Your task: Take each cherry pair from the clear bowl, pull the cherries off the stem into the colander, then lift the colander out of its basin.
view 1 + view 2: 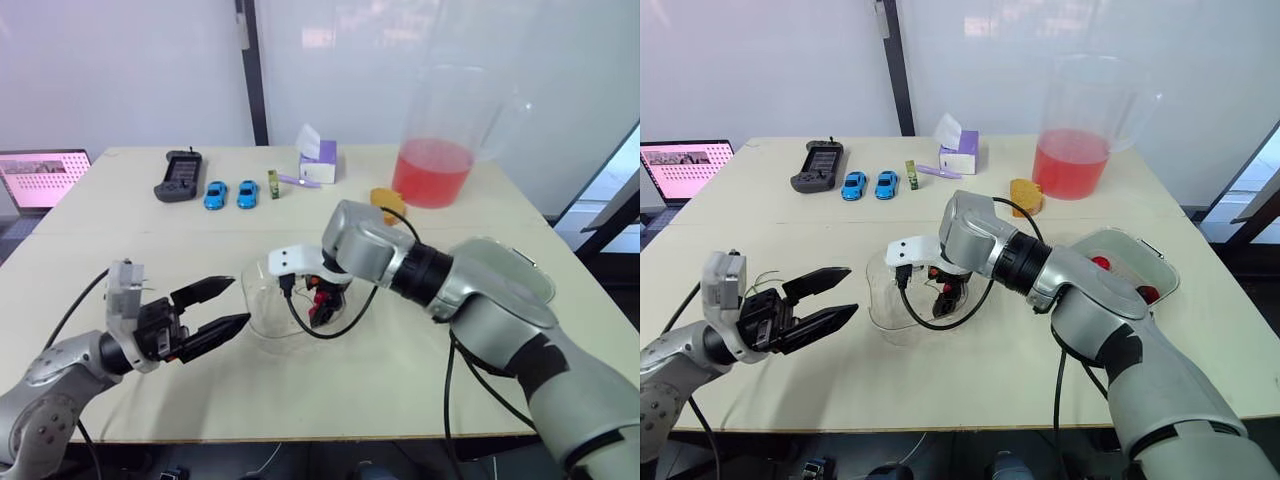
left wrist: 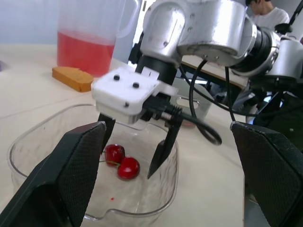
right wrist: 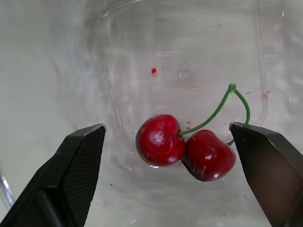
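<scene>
Our right gripper hangs inside the clear bowl, jaws spread wide to either side of the cherry pair lying on the bowl's floor — we should sink lower and close on one fruit rather than the thin stem. Our left gripper hovers open just beside the bowl, ready to take the other cherry once the pair is carried over the colander at the table's right.

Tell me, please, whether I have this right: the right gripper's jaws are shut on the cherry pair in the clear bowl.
Not quite. The right gripper is in the clear bowl at the cherry pair, but its jaws stand open either side of it, touching neither cherry; the right wrist view shows this.
</scene>
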Robot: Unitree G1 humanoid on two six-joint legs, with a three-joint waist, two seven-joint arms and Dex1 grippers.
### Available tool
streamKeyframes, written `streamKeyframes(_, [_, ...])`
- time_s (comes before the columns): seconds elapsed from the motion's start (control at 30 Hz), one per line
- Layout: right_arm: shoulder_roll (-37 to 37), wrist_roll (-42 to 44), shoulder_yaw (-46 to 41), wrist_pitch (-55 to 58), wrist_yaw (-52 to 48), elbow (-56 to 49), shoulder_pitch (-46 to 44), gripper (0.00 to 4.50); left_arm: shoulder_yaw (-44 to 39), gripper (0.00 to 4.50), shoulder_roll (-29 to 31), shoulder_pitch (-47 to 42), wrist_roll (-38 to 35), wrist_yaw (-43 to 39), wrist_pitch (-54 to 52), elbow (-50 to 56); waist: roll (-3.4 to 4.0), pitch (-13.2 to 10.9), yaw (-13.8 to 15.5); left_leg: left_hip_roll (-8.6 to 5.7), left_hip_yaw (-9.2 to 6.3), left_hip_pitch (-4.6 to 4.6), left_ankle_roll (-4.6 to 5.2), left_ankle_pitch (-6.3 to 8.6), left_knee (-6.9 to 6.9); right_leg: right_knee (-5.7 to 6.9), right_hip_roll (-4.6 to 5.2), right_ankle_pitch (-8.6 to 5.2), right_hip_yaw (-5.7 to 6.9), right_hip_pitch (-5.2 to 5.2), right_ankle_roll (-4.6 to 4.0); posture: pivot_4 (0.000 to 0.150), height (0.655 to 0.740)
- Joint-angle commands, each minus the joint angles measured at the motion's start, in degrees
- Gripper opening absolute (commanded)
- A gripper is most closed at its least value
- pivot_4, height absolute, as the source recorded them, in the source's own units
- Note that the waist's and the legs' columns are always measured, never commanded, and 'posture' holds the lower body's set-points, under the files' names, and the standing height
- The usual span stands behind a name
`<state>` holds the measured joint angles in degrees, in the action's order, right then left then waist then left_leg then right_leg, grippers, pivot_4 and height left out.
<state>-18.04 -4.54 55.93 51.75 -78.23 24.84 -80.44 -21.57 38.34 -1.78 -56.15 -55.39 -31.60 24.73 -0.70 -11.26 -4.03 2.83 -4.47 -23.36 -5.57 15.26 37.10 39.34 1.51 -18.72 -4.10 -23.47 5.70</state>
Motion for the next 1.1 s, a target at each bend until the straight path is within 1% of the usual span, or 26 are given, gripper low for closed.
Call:
streamKeyframes(0.03, [1.8,-2.2,-1.2,-1.2,1.4,2.5,0.7,4.50,-0.4,4.46,-0.2,-0.2,-0.3,0.2,1.0,0.6,0.00,0.0,0.0,0.00,0.00,0.00,0.00,0.00,0.00,0.00,0.00,0.00,0.00,0.00,0.00,0.150,0.7400])
streamKeyframes(0.27, [4.0,-4.9,-2.5,-2.9,2.7,7.3,2.4,4.50,-0.8,4.46,-0.4,0.0,-0.7,0.7,0.8,1.0,-0.02,0.0,0.1,0.00,-0.01,0.04,-0.01,-0.01,0.01,0.00,0.01,0.00,0.02,0.06,0.00,0.150,0.7400])
streamKeyframes(0.33, [4.5,-5.2,-3.1,-3.4,2.5,7.7,2.4,3.90,-1.0,4.50,-0.3,-0.2,-0.9,0.7,0.8,0.8,-0.02,0.0,0.1,0.00,-0.01,0.04,-0.02,-0.01,0.02,0.00,0.01,0.00,0.02,0.07,0.00,0.150,0.7400])
streamKeyframes(0.4, [5.0,-5.5,-3.8,-3.8,2.3,8.0,2.3,3.18,-1.2,4.50,-0.2,-0.4,-1.2,0.8,0.8,0.7,-0.02,0.0,0.0,0.00,-0.01,0.04,-0.02,-0.01,0.02,0.00,0.00,0.00,0.02,0.06,0.00,0.150,0.7400])
streamKeyframes(0.53, [5.6,-6.2,-4.6,-4.6,1.6,8.3,2.1,1.22,-1.3,4.50,-0.2,-1.0,-1.4,1.0,0.7,0.4,-0.02,0.0,0.0,0.00,-0.01,0.04,-0.02,-0.01,0.01,0.00,0.00,0.00,0.02,0.06,0.00,0.150,0.7400])
streamKeyframes(0.57, [5.7,-6.3,-4.7,-4.7,1.4,8.3,2.1,0.99,-1.3,4.50,-0.2,-1.1,-1.4,1.0,0.8,0.4,-0.02,0.0,0.0,0.00,-0.01,0.04,-0.02,-0.01,0.01,0.01,0.00,0.00,0.02,0.05,0.00,0.150,0.7400])
streamKeyframes(0.93, [7.3,-6.7,-7.0,-4.7,-0.3,8.2,0.7,0.97,-1.3,4.50,-0.1,-1.7,-1.4,0.9,0.8,0.1,-0.01,0.0,0.0,0.00,-0.02,0.04,-0.02,-0.01,-0.01,0.01,-0.01,0.00,0.02,0.04,0.00,0.150,0.7400])
streamKeyframes(1.1, [6.9,-5.9,-8.9,-3.9,-2.7,5.6,-1.0,0.97,-1.7,4.50,-0.1,-2.4,-2.2,1.1,0.5,-0.4,-0.01,0.0,0.0,0.00,-0.02,0.03,-0.02,-0.01,0.00,0.01,0.00,0.00,0.02,0.04,0.00,0.150,0.7400])
